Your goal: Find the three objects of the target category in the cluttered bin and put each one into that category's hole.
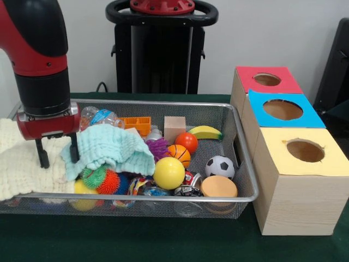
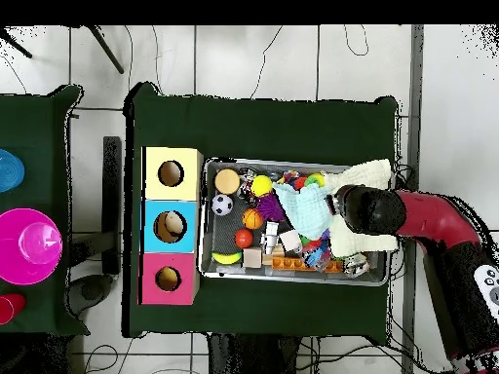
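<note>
A wire mesh bin (image 1: pixel 246 164) holds a jumble of toys. My gripper (image 1: pixel 58 154) hangs at its left end with both fingers (image 1: pixel 42 155) spread apart and open. They stand on a cream cloth (image 1: pixel 19 164), at the edge of a mint cloth (image 1: pixel 112 150) that drapes over other toys. To the right lie a yellow ball (image 1: pixel 169 173), a small basketball (image 1: pixel 179 154), a red-orange ball (image 1: pixel 187 142), a soccer ball (image 1: pixel 220 166), a banana (image 1: pixel 205 132) and a wooden cube (image 1: pixel 174 128). In the overhead view one finger shows past the arm's head (image 2: pixel 368 209), beside the mint cloth (image 2: pixel 310 209).
Right of the bin stand three wooden boxes, each with a round hole: red top (image 1: pixel 267 80), blue top (image 1: pixel 282 109), yellow top (image 1: pixel 304 150). Also in the bin are an orange block (image 1: pixel 136 124), a tan disc (image 1: pixel 218 186), spiky balls (image 1: pixel 101 179) and a clear bottle (image 1: pixel 101 116).
</note>
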Motion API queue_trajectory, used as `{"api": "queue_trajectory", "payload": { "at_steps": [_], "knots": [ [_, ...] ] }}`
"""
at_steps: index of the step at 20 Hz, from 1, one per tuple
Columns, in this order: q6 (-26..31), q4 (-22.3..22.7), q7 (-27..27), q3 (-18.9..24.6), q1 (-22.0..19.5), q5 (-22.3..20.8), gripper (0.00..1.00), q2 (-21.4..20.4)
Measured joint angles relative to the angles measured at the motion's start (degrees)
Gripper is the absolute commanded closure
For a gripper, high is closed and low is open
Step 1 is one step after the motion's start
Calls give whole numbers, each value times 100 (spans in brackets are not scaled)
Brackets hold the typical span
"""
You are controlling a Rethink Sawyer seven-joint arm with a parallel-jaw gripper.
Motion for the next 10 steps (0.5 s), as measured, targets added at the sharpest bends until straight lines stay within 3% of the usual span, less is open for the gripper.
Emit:
{"api": "queue_trajectory", "payload": {
  "at_steps": [10],
  "knots": [
    [-297, -2, 0, 0, -9, 0, 0, 114]
  ]
}}
